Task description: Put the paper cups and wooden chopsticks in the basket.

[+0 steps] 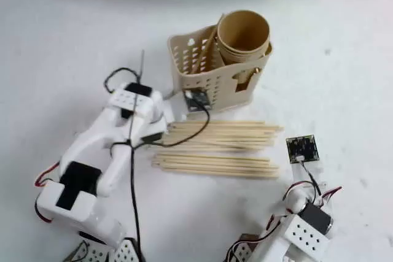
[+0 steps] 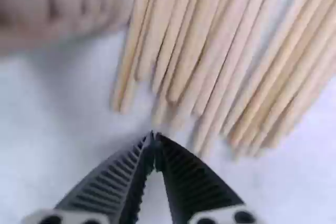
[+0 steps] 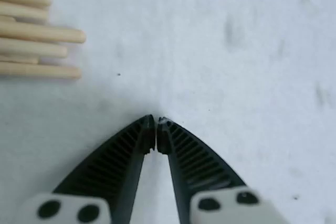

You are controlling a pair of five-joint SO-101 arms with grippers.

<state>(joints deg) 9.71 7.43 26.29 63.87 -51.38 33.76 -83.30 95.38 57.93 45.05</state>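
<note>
A beige perforated basket (image 1: 212, 84) stands at the table's middle back with stacked paper cups (image 1: 244, 35) and a chopstick leaning inside. Many wooden chopsticks (image 1: 218, 148) lie in two bundles on the table in front of the basket. My left gripper (image 2: 154, 139) is shut and empty, its tips just short of the chopsticks' (image 2: 210, 61) near ends. The left arm (image 1: 132, 115) sits at the bundles' left end. My right gripper (image 3: 156, 123) is shut and empty over bare table, with chopstick tips (image 3: 42, 51) off to one side. The right arm (image 1: 301, 151) is at the bundles' right end.
The white table (image 1: 344, 78) stretches wide to the right and left of the basket. Black cables (image 1: 132, 170) trail from the left arm across the table. The basket's wall (image 2: 58, 3) shows blurred close to the left gripper.
</note>
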